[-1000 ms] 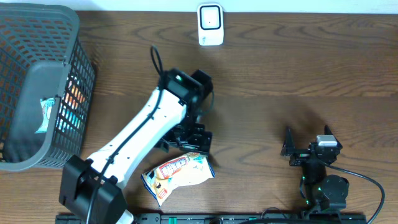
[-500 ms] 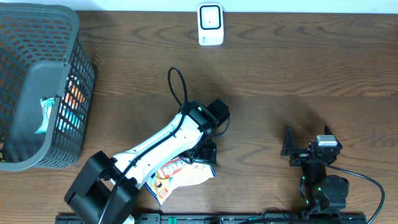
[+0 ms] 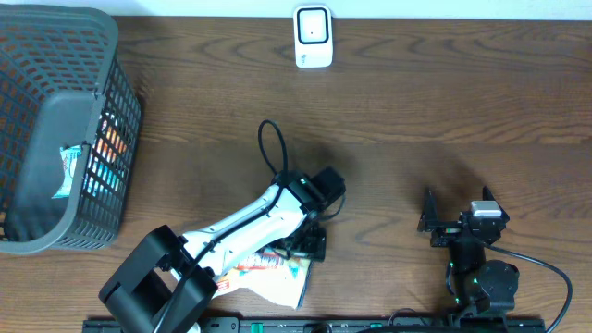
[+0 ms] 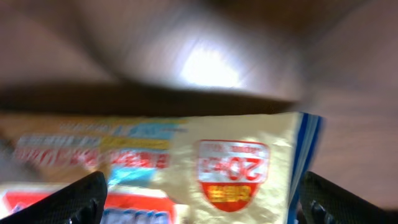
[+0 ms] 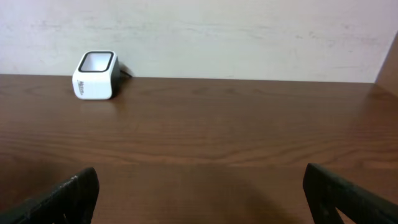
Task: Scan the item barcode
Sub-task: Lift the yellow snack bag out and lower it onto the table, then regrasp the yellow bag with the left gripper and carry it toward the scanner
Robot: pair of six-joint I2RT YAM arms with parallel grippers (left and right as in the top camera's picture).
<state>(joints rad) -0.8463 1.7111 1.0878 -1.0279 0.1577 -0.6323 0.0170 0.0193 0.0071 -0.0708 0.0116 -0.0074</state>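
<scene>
Left arm: the left arm (image 3: 245, 217) has swung lower and further from the scanner (image 3: 313, 37) than a second ago, and it now lies much flatter along the near side of the surface (image 3: 444, 111).
Left claw: the left claw (image 3: 307, 244) is down over the snack packet (image 3: 280, 277), where a second ago it sat just on the scanner side of it. Jaws are spread wide, with a dark finger (image 4: 68, 199) at each bottom corner of the wrist view and the packet between them. Whether they touch it, I cannot tell.
Packet shift: it's moved! The packet has slid a little further from the scanner, and it looks turned, with a pale edge now showing on its far-from-scanner side.
Right arm: no change. The right claw (image 3: 457, 211) is parked in the same spot, jaws wide and nothing between them.
Packet place: on the surface, well apart from the scanner, at the near edge and slightly left of it, half tucked under the left arm.
Packet look: a pale yellow, glossy wrapper with a red badge reading "20" upside down, red and blue print bands and a blue strip down one edge. The wrist view is blurred and no barcode can be made out.
Basket: the grey mesh basket (image 3: 118, 129) stands far left of the scanner, with colourful items inside.
</scene>
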